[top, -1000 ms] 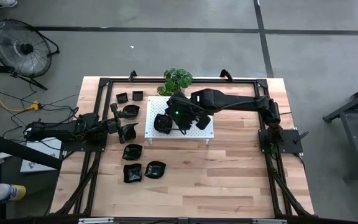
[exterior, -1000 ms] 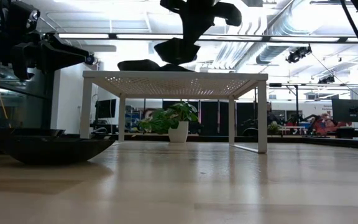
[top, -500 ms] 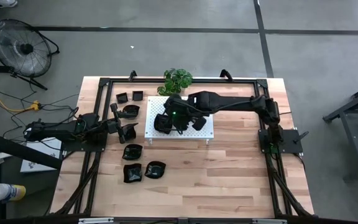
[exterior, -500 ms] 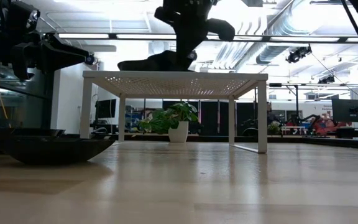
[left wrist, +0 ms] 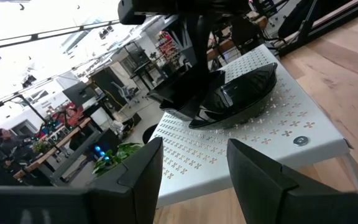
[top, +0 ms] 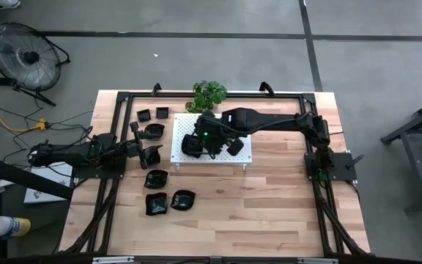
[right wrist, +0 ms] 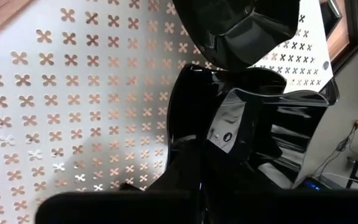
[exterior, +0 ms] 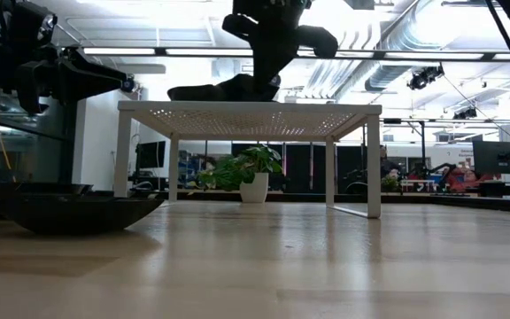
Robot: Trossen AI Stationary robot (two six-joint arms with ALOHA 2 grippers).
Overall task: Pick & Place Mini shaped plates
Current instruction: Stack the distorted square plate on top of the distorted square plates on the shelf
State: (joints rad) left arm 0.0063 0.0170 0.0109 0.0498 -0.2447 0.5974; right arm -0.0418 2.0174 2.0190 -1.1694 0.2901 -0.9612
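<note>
Right gripper (top: pixel 209 144) of mine, seen from above, is down on the white perforated metal board (top: pixel 244 154) on short legs, near its middle, fingers closed on the rim of a glossy black shallow dish (top: pixel 190 144) that tilts over the board. My left gripper (top: pixel 151 155) waits just off the board's left edge, its fingers parted and holding nothing. More glossy black mini plates (top: pixel 156 178) lie on the pale wooden tabletop (top: pixel 269 205) left of the board, some near the green potted plant (top: pixel 209 94) at the far edge.

From table height, my right gripper (exterior: pixel 257 81) comes down from above onto the board (exterior: pixel 251 108), and the held dish (exterior: pixel 209 91) tilts against another dish on the board's top. Another black plate (exterior: pixel 78 211) rests on the table at the near left.

Past my left wrist, two dark fingers (left wrist: pixel 260 177) stand apart, and beyond them the dish (left wrist: pixel 238 96) tilts against another on the cross-punched board (left wrist: pixel 278 134).

Past my right wrist, the dish (right wrist: pixel 272 137) is at the middle right of the view, gripped at its edge over the board (right wrist: pixel 73 93).
</note>
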